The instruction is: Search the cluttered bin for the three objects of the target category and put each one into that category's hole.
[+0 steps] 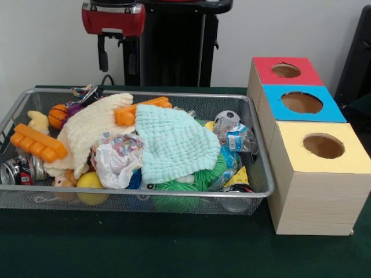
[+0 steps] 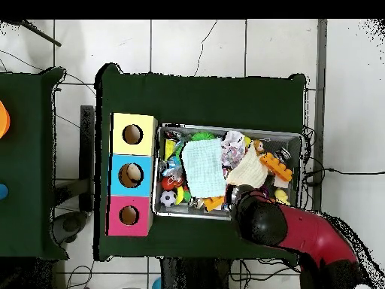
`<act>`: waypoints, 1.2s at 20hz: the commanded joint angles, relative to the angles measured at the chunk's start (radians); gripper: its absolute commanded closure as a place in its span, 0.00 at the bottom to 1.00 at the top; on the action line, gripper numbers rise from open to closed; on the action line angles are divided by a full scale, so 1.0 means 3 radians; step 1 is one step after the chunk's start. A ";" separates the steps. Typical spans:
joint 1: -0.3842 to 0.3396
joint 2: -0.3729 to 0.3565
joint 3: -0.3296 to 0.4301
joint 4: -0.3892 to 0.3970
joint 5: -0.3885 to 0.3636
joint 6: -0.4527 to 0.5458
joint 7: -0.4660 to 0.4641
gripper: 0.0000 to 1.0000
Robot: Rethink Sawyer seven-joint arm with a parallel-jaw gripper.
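My gripper (image 1: 117, 59) hangs above the back left of the wire bin (image 1: 133, 194), its two black fingers apart and nothing between them. The bin is heaped with clutter. On top lie a pale green cloth (image 1: 174, 142) and a cream cloth (image 1: 93, 124). Around them are two orange toy bricks (image 1: 37, 142) (image 1: 142, 110), a small basketball (image 1: 58, 114), a soccer ball (image 1: 227, 118), a yellow ball (image 1: 91, 184), a green spiky ball (image 1: 179, 194), a soda can (image 1: 20, 171) and a crushed plastic bottle (image 1: 237, 139). In the overhead view the arm (image 2: 263, 218) covers the gripper at the bin's (image 2: 225, 128) lower edge.
Three wooden boxes stand in a row beside the bin, each with a round hole in its top: red (image 1: 286, 70), blue (image 1: 301, 102) and yellow (image 1: 323, 146). Overhead they show as yellow (image 2: 133, 134), blue (image 2: 132, 174) and red (image 2: 128, 215). Green cloth covers the table (image 1: 145, 249).
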 commanded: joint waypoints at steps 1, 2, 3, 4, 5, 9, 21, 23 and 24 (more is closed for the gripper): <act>0.0041 0.0129 -0.0093 -0.0123 -0.0114 -0.0083 0.0348 0.00; 0.0045 0.0130 -0.0095 -0.0121 -0.0118 -0.0094 0.0346 0.00; 0.0048 0.0131 -0.0097 -0.0119 -0.0121 -0.0105 0.0343 0.00; 0.0054 0.0143 -0.0107 -0.0125 -0.0131 -0.0129 0.0346 0.00; 0.0060 0.0154 -0.0116 -0.0131 -0.0141 -0.0153 0.0349 0.00; 0.0065 0.0197 -0.0132 -0.0195 -0.0146 -0.0182 0.0341 0.00; -0.0023 0.0428 0.0011 -0.0881 -0.0019 0.0297 0.0080 0.00; -0.0029 0.0469 0.0030 -0.0976 0.0002 0.0349 0.0061 0.00; -0.0029 0.0478 0.0028 -0.1020 0.0021 0.0383 0.0069 0.00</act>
